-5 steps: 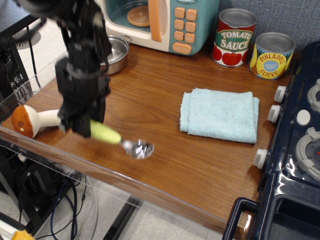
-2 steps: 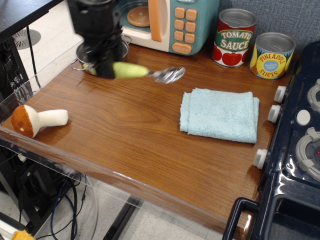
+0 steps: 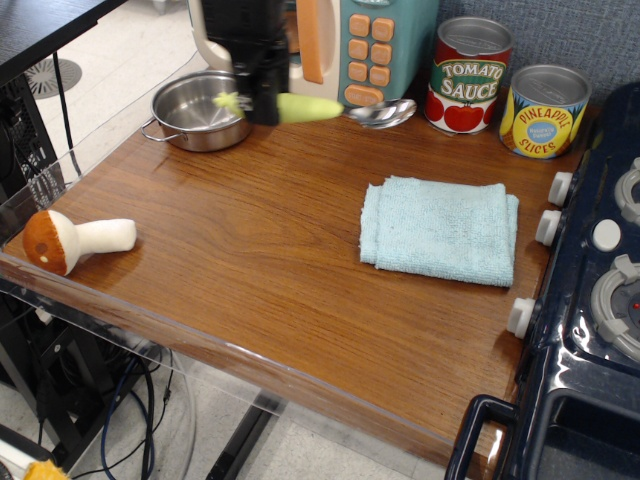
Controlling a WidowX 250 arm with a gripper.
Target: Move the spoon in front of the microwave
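My jaws (image 3: pixel 262 100) are clamped on the spoon (image 3: pixel 318 108), gripping the yellow-green handle near its leafy tip, which sticks out to the left over the steel pot (image 3: pixel 199 108). Spoon lies roughly level, shiny bowl pointing right, just in front of the microwave (image 3: pixel 345 45), below its orange buttons. The bowl hangs clear above the counter (image 3: pixel 260 260). Tomato sauce can (image 3: pixel 470 75) stands just right of the spoon bowl, pineapple can (image 3: pixel 544 110) further right. Folded light-blue cloth (image 3: pixel 440 228) lies mid-counter, well apart from the spoon. Toy mushroom (image 3: pixel 70 240) lies on its side at the near left edge. Stove knobs (image 3: pixel 548 226) along the right side.
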